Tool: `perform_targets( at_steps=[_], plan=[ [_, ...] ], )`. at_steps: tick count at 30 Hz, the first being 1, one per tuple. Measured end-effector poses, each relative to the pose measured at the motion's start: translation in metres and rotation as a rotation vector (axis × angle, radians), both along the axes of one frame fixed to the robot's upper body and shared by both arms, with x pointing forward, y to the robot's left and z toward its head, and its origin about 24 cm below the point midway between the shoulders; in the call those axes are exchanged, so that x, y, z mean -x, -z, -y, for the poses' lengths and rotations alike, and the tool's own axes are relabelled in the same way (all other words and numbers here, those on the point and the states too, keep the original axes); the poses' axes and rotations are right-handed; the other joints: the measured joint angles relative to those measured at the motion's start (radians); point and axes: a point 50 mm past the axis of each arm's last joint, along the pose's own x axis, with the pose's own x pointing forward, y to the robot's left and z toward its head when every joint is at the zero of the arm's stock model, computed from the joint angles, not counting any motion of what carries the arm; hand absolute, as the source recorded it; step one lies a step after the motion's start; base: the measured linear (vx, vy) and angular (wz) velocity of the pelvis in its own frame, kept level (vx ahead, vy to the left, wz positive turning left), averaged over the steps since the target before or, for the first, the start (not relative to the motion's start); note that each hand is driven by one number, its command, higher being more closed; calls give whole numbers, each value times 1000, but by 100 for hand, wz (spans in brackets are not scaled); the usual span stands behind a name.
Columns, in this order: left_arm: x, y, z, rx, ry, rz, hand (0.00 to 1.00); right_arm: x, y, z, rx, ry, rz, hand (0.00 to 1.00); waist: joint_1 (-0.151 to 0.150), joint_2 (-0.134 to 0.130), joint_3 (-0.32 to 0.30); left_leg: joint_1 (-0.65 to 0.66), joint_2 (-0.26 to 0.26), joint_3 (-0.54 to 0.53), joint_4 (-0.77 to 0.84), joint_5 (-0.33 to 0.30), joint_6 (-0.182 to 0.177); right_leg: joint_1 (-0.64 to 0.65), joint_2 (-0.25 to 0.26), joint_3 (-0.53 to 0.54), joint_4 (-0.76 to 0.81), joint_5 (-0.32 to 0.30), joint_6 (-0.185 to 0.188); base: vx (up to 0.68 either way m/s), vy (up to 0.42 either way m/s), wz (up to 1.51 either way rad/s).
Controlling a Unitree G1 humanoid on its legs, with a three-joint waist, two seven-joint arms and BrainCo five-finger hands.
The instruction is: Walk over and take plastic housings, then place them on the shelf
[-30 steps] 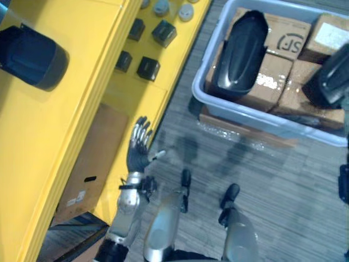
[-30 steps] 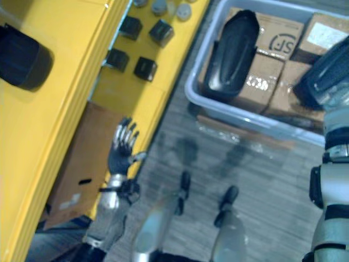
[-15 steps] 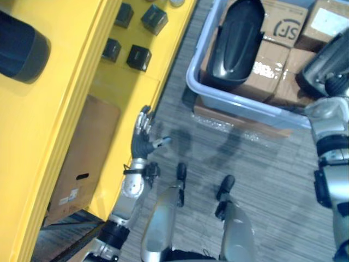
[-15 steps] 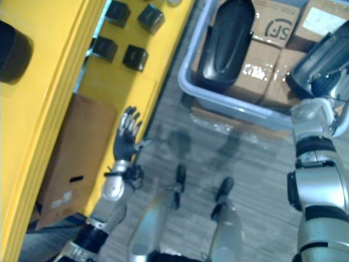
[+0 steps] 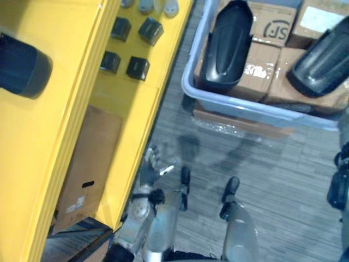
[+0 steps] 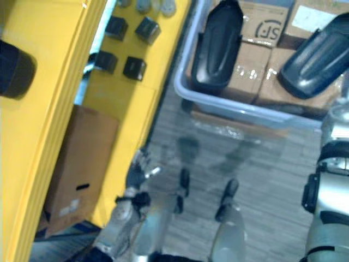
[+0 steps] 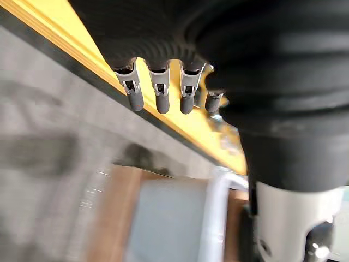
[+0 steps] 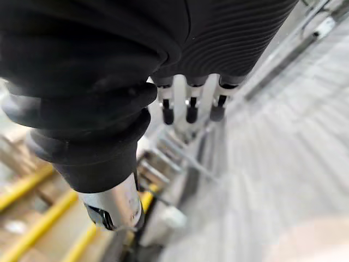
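Two plastic housings lie in the grey-blue plastic bin [image 5: 256,109] ahead, on top of taped cardboard boxes [image 5: 275,33]. Left housing [image 5: 226,46]: glossy black elongated shell with rounded ends, looks hollow side up. Its long axis runs almost straight away from the robot, far end tipped slightly right. Right housing [image 5: 319,60]: same dark plastic, looks curved back up with lengthwise ridges. Its long axis is diagonal, near end to the left and far end to the right. The yellow painted shelf [image 5: 65,125] on the left carries a dark rounded part [image 5: 22,65] on its top level and small black blocks [image 5: 137,67] lower down. Left hand [image 5: 149,170] hangs beside the shelf edge, fingers loose, nothing in it. Right hand [image 8: 191,106]: fingers straight, empty. Floor [image 5: 283,180]: grey striped carpet.
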Motion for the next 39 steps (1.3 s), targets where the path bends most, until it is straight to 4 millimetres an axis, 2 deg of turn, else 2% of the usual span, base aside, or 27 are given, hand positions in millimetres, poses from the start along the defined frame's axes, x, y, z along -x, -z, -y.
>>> perform_targets(
  at_steps=[5,9,12,17,24,31,39],
  plan=[
    [11,19,4,-12,8,-83,0,4,0,5,-18,8,7,0,-3,25,-17,0,1,6,-11,2,-1,-8,-1,3,2,2,5,38,15,-3],
    [15,30,5,-18,7,-122,0,-1,1,2,-17,-39,-26,0,2,32,-22,0,1,7,-19,5,-3,-26,-5,5,24,-15,7,17,-1,0],
    [17,34,5,-21,8,-139,0,-3,1,2,-33,-82,-41,0,7,34,-21,-1,1,7,-21,5,-4,-41,-11,5,55,-37,3,37,-12,3],
    [19,37,14,10,24,-144,0,-5,-12,1,-4,-150,-49,0,29,62,-24,-17,-7,8,-21,6,-7,-91,-35,3,128,-79,4,22,-14,3],
    [23,38,25,29,80,-152,0,-14,-33,-12,53,-236,-19,0,47,62,-24,-39,-6,6,-18,8,-10,-130,-41,0,177,-83,0,29,-27,-4],
    [24,43,26,35,75,-172,0,-20,-32,-17,31,-271,-83,0,57,62,-24,-89,-12,-1,18,5,-14,-173,-57,-5,202,-91,-7,-21,14,5],
    [23,40,32,62,70,-161,0,-26,-22,-21,-8,-296,-190,0,72,61,-23,-131,-13,-12,55,-2,-13,-200,-63,-11,221,-91,-7,-10,6,3]
  ],
)
